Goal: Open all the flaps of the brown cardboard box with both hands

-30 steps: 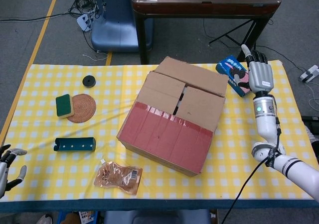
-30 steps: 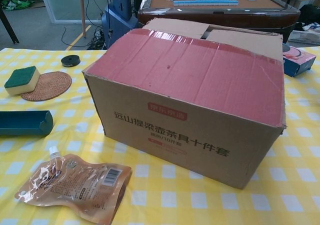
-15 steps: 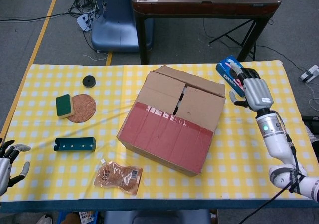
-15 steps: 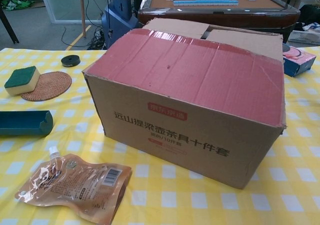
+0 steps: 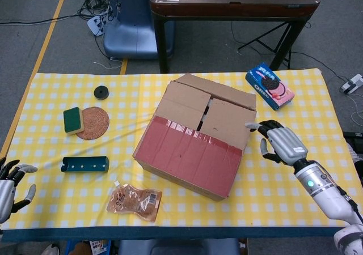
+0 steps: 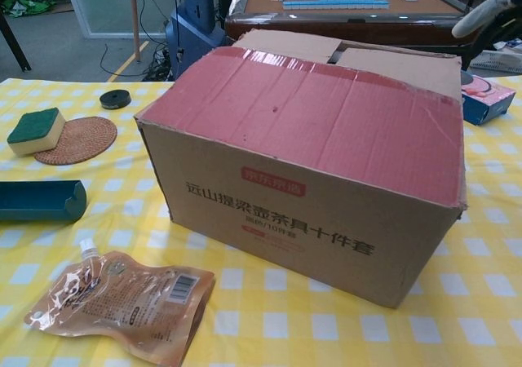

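Observation:
The brown cardboard box (image 5: 195,141) stands mid-table with a red-taped front flap (image 5: 190,153) and plain brown flaps behind it, all lying down. In the chest view the box (image 6: 310,155) fills the middle. My right hand (image 5: 282,144) hovers just right of the box with fingers partly curled and empty. One fingertip reaches the box's right top edge; I cannot tell if it touches. The chest view shows only a grey finger (image 6: 489,10) of that hand at the top right. My left hand (image 5: 8,186) is open at the table's front left corner, far from the box.
Left of the box lie a green sponge (image 5: 74,119), a wicker coaster (image 5: 94,123), a black disc (image 5: 101,92) and a teal holder (image 5: 85,164). A snack pouch (image 5: 134,201) lies in front. A cookie box (image 5: 270,85) sits at the back right.
My right hand came down from beside the cookie box to the box's right edge. The far flap now looks lower than a second ago. The left hand barely shifted.

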